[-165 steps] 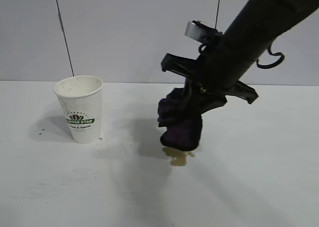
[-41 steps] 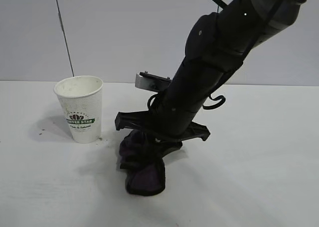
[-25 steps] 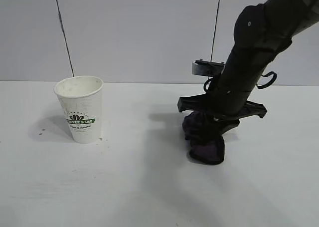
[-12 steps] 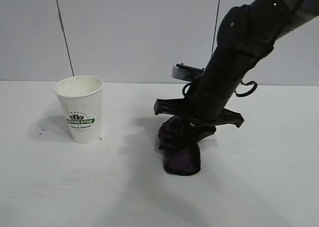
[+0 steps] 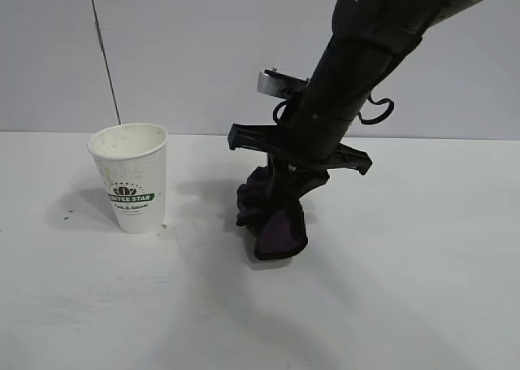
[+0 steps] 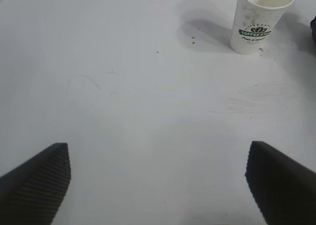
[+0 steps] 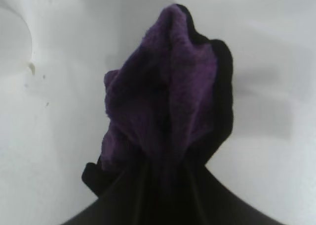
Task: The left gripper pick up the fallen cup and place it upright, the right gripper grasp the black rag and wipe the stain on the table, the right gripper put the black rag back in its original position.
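The right gripper (image 5: 280,198) reaches steeply down over the middle of the white surface (image 5: 406,289), its jaws closed on the upper folds of the black rag (image 5: 272,219). The rag's lower end appears to press on the surface, though contact cannot be confirmed. The cloth is a soft, lumpy wad, black at the edges with a fuzzy purple nap; it looks light and limp, likely to sag and drag, so a pinch high on the bunched folds, as here, seems the surest hold. No stain is visible beside the rag; only a few faint specks mark the surface near the cup (image 5: 130,177).

The cup stands upright, well apart from the rag, a ribbed white paper shell with a green-and-black logo and brown specks. It is probably light and easily crushed or tipped.

The left gripper (image 6: 158,185) hovers clear of the cup, jaws wide apart and empty.
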`<state>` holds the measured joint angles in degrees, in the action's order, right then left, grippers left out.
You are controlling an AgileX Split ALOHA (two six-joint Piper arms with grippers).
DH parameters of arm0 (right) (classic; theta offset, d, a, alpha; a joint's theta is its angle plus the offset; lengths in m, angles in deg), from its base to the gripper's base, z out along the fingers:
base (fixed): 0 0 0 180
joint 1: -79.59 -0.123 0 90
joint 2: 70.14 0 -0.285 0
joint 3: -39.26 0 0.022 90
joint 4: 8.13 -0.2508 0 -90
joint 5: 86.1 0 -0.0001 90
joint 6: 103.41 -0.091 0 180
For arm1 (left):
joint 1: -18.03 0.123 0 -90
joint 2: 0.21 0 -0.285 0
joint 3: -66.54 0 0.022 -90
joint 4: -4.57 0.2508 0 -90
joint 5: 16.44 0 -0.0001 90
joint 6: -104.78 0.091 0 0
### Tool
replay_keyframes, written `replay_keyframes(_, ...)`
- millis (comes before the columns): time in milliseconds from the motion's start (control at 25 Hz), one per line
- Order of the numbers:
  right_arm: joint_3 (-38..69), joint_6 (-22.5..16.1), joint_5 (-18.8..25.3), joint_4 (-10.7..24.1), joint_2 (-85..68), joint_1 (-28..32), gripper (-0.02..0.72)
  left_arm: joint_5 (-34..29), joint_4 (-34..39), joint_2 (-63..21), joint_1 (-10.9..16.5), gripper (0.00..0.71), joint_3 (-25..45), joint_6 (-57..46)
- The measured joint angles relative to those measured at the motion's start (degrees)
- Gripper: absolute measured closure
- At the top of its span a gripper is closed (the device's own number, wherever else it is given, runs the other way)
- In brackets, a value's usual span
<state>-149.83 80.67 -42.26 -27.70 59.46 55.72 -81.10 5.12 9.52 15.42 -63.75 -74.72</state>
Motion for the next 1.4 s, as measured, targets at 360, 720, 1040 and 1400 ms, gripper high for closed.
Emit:
replay_keyframes(360, -0.1, 0.1, 4.6, 2.4, 0.0, 0.1, 0.218, 0.0, 0.0, 0.0, 0.0, 0.015, 0.0, 0.0)
replay_keyframes(720, -2.3, -5.7, 10.2, 13.1, -4.2, 5.9, 0.216, 0.0, 0.0, 0.0, 0.0, 0.015, 0.0, 0.0)
replay_keyframes(1040, -2.4, -11.0, 15.5, 27.0, -14.7, 17.9, 0.213, 0.0, 0.0, 0.0, 0.0, 0.015, 0.0, 0.0)
replay_keyframes(1400, -2.4, -11.2, 22.7, 35.1, -31.1, 34.7, 0.213, 0.0, 0.0, 0.0, 0.0, 0.015, 0.0, 0.0)
